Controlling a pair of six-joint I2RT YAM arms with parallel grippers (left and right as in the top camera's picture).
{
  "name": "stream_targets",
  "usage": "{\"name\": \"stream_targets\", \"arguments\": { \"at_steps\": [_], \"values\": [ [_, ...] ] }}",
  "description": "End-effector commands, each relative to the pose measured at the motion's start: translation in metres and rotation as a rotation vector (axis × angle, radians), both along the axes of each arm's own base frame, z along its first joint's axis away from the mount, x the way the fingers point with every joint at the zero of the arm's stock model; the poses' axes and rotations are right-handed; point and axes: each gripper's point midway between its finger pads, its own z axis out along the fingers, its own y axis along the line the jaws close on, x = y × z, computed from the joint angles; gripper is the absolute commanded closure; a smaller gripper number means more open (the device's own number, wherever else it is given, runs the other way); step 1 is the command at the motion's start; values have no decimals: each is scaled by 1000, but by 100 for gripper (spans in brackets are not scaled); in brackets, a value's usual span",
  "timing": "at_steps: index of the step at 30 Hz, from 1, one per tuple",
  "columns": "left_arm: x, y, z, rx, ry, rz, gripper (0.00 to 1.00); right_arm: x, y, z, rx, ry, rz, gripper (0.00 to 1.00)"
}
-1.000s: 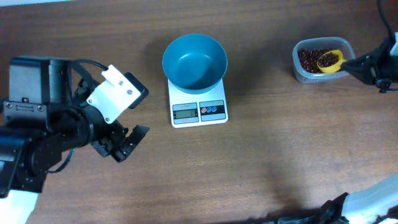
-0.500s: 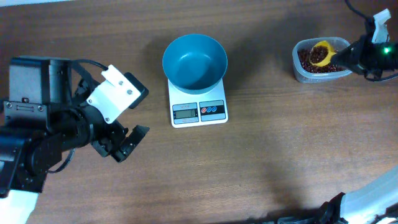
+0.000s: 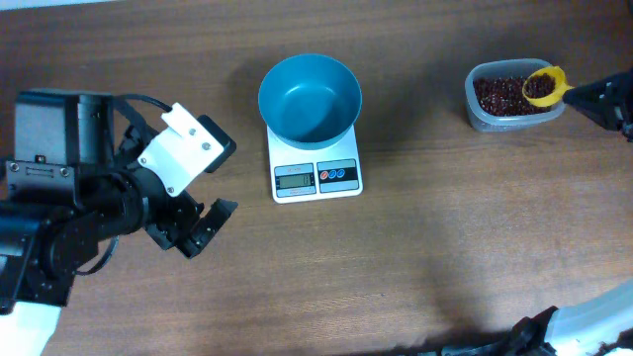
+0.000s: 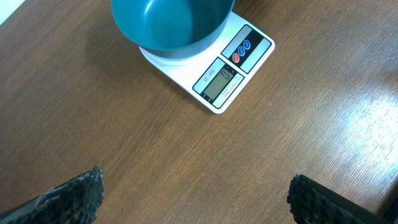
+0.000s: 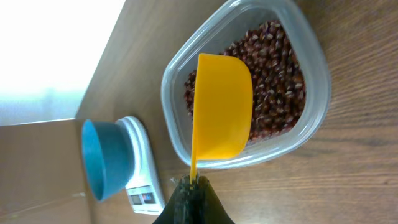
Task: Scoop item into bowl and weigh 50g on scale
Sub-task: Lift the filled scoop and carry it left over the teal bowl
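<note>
You are pinching the handle of a yellow plastic scoop (image 5: pixel 221 106) in your right claw (image 5: pixel 193 193), carrying loose, glossy, likely spill-prone reddish-brown beans (image 3: pixel 538 87) above the clear plastic tub (image 5: pixel 316 68), while your left claw (image 3: pixel 206 229) is gaping wide.

Bright, even light from above. In the left wrist view the table (image 4: pixel 360 124) shines pale at 3 o'clock. In the right wrist view 10 o'clock is all white; the scoop (image 5: pixel 221 106) looks sharp, the close fingers (image 5: pixel 205 211) dark and fuzzy.
</note>
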Motion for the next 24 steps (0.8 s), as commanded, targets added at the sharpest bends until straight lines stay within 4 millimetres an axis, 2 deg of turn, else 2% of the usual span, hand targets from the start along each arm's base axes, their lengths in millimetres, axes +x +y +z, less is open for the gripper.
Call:
{"name": "stream_targets", "arguments": {
  "at_steps": [1, 5, 7, 9, 12, 14, 15, 17, 24],
  "values": [
    [2, 1, 7, 3, -24, -8, 1, 5, 9, 31, 63, -91, 12, 96],
    [2, 1, 7, 3, -24, -8, 1, 10, 21, 53, 175, -184, 38, 96],
    [2, 1, 7, 3, -24, -8, 1, 11, 26, 57, 198, -196, 50, 96],
    [2, 1, 7, 3, -24, -8, 1, 16, 44, 63, 228, -216, 97, 96],
    [2, 1, 7, 3, -24, -8, 1, 23, 83, 65, 251, -215, 198, 96],
    [2, 1, 7, 3, -24, -8, 1, 27, 121, 74, 302, -238, 297, 96],
    [2, 1, 7, 3, -24, -8, 1, 28, 129, 75, 305, -238, 319, 96],
    [2, 1, 7, 3, -24, -8, 1, 29, 160, 75, 309, -235, 400, 96],
    [2, 1, 7, 3, -23, -8, 1, 33, 231, 80, 272, -326, 614, 96]
  ]
}}
